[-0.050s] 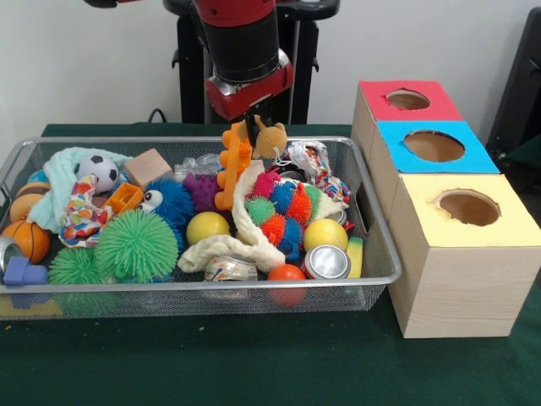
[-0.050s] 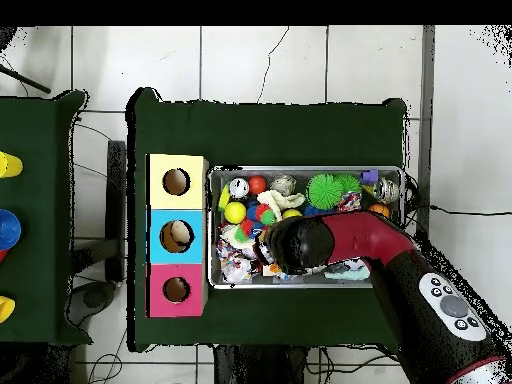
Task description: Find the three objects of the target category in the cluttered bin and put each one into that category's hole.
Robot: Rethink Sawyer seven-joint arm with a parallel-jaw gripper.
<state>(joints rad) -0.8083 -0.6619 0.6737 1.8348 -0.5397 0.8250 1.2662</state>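
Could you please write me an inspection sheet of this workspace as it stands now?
Surface: green table, bare in front.
Job's things: wire bin full of toys; box with red hole, blue hole, yellow hole beside it.
Clutter: green spiky ball, soccer ball, yellow ball, can, rope.
Grippers: gripper at orange toy; state unclear.
Cables: black cable behind bin.
Surroundings: tiled floor.
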